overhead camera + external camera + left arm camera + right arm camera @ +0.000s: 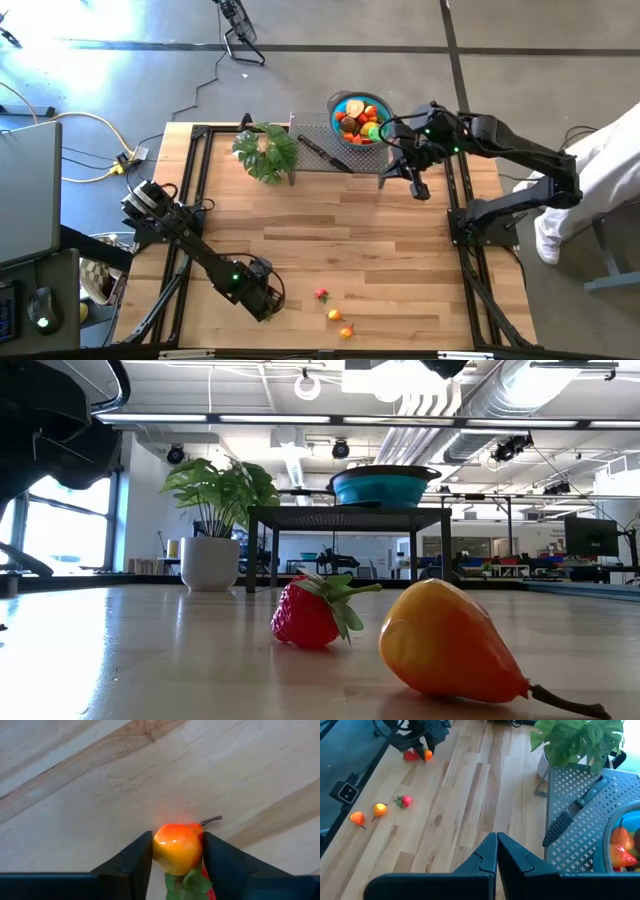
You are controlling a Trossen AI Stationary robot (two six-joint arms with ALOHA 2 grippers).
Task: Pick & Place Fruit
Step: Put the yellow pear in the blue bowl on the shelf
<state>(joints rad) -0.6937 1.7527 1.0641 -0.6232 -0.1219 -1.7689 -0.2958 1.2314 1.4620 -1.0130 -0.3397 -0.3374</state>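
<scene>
The left gripper [268, 303] is low over the tabletop [330, 240] near its front edge, left of the middle, and its wrist view shows the two dark fingers [134, 862] set either side of an orange-yellow toy fruit [177, 848] with a short brown stem; the fingers are narrowed to about its width and seem to touch both flanks, though a firm grip cannot be confirmed. A red strawberry [206, 887] with green leaves lies just beside that fruit, partly hidden by one finger. Farther right along the front edge lie three loose pieces: another strawberry [321, 295], a yellow-orange fruit [335, 315] and an orange one [346, 332] (the low view shows that strawberry [305, 615] and a pear-shaped fruit [450, 645] resting on the wood). The right gripper [418, 188] hangs above the tabletop near the back right corner, its fingers [485, 855] pressed together with nothing between them. Just beside it a blue bowl [378, 105] full of fruit sits on a grey perforated rack [320, 135] at the back edge, with a knife [322, 153] on the rack and a leafy plant [266, 152] to its left.
</scene>
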